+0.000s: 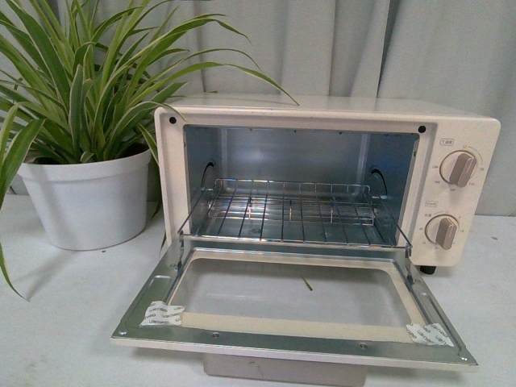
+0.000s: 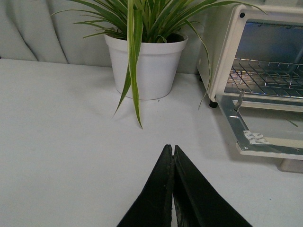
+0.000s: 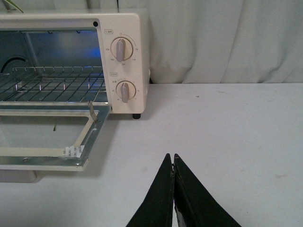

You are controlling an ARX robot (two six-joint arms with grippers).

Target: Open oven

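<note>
The cream-white oven (image 1: 322,113) stands on the table with its glass door (image 1: 294,300) folded down flat toward me. The wire rack (image 1: 290,211) shows inside, and two round knobs (image 1: 461,169) sit on its right panel. The oven also shows in the left wrist view (image 2: 222,52) and the right wrist view (image 3: 128,28). The bar handle shows below the door's front edge. My left gripper (image 2: 171,148) is shut and empty over bare table, left of the oven. My right gripper (image 3: 171,156) is shut and empty over bare table, right of the oven. Neither arm shows in the front view.
A spider plant in a white pot (image 1: 85,201) stands just left of the oven, its leaves hanging near the left gripper (image 2: 135,71). A pale curtain (image 3: 227,38) hangs behind the white table (image 2: 61,123).
</note>
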